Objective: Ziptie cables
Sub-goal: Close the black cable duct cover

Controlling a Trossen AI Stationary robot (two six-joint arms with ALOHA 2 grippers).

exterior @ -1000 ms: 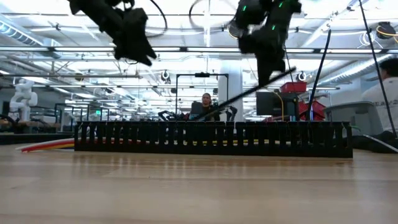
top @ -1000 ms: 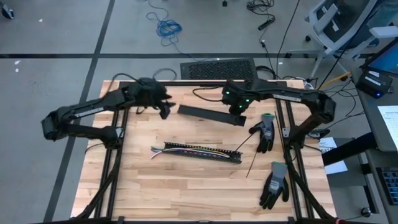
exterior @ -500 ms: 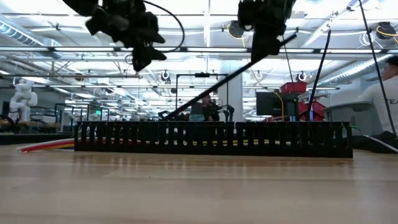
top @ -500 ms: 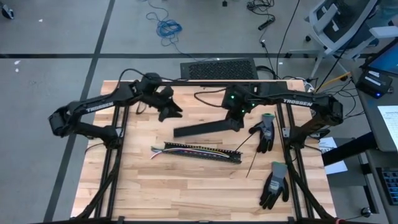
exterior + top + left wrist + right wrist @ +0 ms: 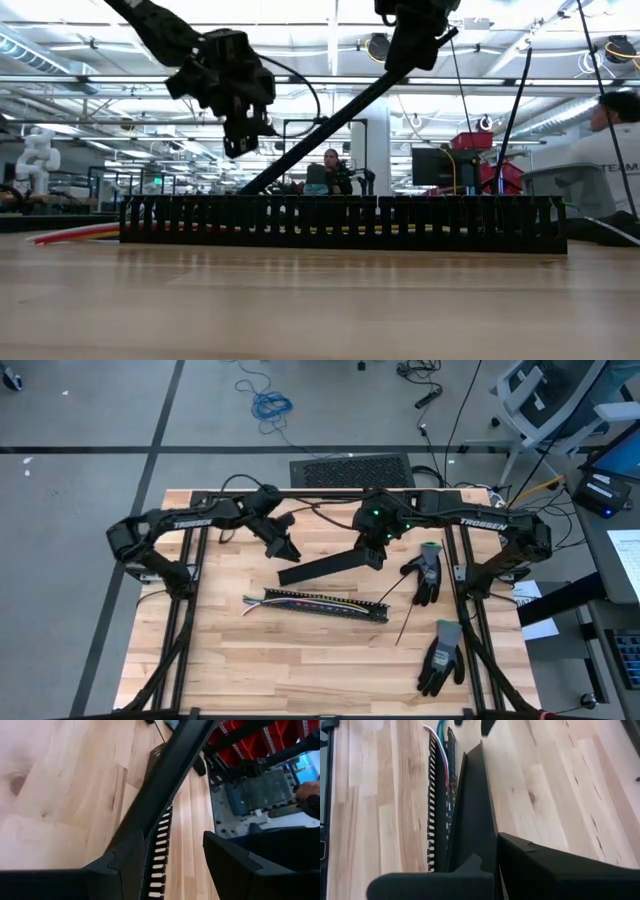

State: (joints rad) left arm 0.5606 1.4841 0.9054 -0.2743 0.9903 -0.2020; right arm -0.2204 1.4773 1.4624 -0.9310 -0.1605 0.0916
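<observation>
A black slotted duct (image 5: 320,606) lies across the table's middle on its underside. The cables (image 5: 252,601) lie inside it, their coloured ends sticking out at its left end (image 5: 70,235). My right gripper (image 5: 372,554) is shut on a long flat black strip (image 5: 325,566). The strip slants down to the left above the duct (image 5: 320,125). My left gripper (image 5: 284,548) is open and hangs just above the strip's low free end (image 5: 250,187); the low view shows a gap between them. In the left wrist view the strip (image 5: 165,780) runs past one finger (image 5: 117,865). My right gripper pinches the strip's upper right end (image 5: 472,851) between its two fingers. The fingers slant down from the far right and lie roughly along the strip. The strip is lifted clear, tilted, its free end (image 5: 283,574) low over the duct's left part.
Two grey-black gloves (image 5: 425,573) (image 5: 440,656) lie at the right, with thin black zip ties (image 5: 404,622) beside them. A black slotted panel (image 5: 350,470) sits past the far edge. People (image 5: 330,170) are in the room behind. Bare wood lies near and left.
My right gripper has risen and drifted left, swinging the strip so that its free end has dropped toward the near edge and the duct. My left gripper has come down and rightward toward that free end, rolling its wrist, and has stayed open.
</observation>
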